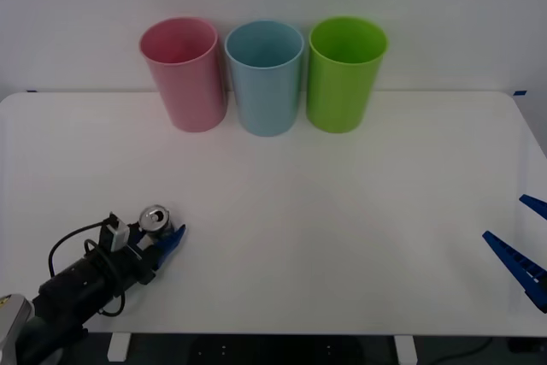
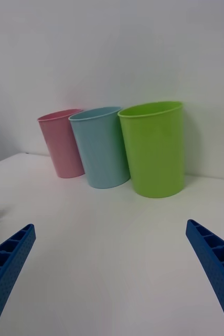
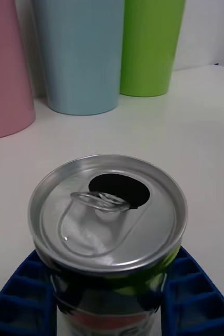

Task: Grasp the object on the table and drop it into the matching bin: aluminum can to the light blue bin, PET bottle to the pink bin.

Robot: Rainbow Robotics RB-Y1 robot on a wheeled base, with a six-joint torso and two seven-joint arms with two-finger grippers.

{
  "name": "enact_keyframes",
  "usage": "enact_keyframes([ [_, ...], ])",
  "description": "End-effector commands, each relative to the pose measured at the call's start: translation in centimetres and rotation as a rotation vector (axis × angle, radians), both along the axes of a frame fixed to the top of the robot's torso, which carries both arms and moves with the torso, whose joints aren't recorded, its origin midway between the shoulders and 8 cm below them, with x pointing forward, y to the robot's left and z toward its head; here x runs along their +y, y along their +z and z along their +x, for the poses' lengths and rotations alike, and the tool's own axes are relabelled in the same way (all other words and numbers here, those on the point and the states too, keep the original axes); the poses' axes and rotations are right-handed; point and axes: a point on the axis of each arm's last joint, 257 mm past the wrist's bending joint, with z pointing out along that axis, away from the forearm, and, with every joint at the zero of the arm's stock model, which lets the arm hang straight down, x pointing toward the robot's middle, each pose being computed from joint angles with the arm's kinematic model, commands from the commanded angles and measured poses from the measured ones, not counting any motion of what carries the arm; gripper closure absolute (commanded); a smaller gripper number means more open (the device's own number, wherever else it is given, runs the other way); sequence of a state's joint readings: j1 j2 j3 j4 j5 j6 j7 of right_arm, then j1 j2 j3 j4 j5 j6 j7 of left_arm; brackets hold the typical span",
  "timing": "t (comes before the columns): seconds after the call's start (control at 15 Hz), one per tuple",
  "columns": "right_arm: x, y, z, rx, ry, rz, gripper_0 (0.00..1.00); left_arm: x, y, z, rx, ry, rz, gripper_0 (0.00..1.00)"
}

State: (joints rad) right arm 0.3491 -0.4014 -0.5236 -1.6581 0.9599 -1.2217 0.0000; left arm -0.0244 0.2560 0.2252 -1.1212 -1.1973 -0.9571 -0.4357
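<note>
Since the can (image 3: pixel 107 220) stands upright on the table (image 1: pixel 342 237) at the near left corner area, the left end effector (image 1: pixel 162 241) comes at it low and from the side, one blue finger (image 3: pixel 22 294) on each flank of the body. In the left wrist view both fingers sit tight against the dark sides below the rim, so it looks closed on the can, or all but; I can't tell from these frames whether the can is off the table yet. Top is open, tab sticking up, so I judge it empty and light; a side grip low on the wall should hold, though a thin wall may dent.

Right end effector (image 1: pixel 526 250) sits parked at the near right edge, fingers spread wide, nothing in them, well apart from the work.

Between the can and the bins the table is bare white, nothing in the path.

Far edge, against the wall: pink bin (image 1: pixel 183 74), light blue bin (image 1: pixel 265 77), green bin (image 1: pixel 344 73), in a row, left to right, nearly touching. Target is the light blue bin, the middle one. Neighbours crowd it on both sides and the rims are tall, so my read is the can needs to go up above rim height and drop in from the top, centred, to avoid clipping pink or green.
</note>
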Motion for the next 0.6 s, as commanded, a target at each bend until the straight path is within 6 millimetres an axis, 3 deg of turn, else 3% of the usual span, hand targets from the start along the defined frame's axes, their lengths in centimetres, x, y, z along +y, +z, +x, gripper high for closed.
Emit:
enact_keyframes([
  [0.07, 0.0, 0.0, 0.0, 0.0, 0.0, 0.0, 0.0, 0.2, 0.0, -0.2, 0.002, 0.007, -0.012, 1.0],
  [0.4, 0.0, 0.0, 0.0, 0.0, 0.0, 0.0, 0.0, 0.3, 0.3, -0.1, 0.0, 0.015, -0.033, 1.0],
  [0.6, 0.0, 0.0, 0.0, 0.0, 0.0, 0.0, 0.0, -0.3, 1.8, 0.2, -0.026, 0.003, -0.053, 1.0],
])
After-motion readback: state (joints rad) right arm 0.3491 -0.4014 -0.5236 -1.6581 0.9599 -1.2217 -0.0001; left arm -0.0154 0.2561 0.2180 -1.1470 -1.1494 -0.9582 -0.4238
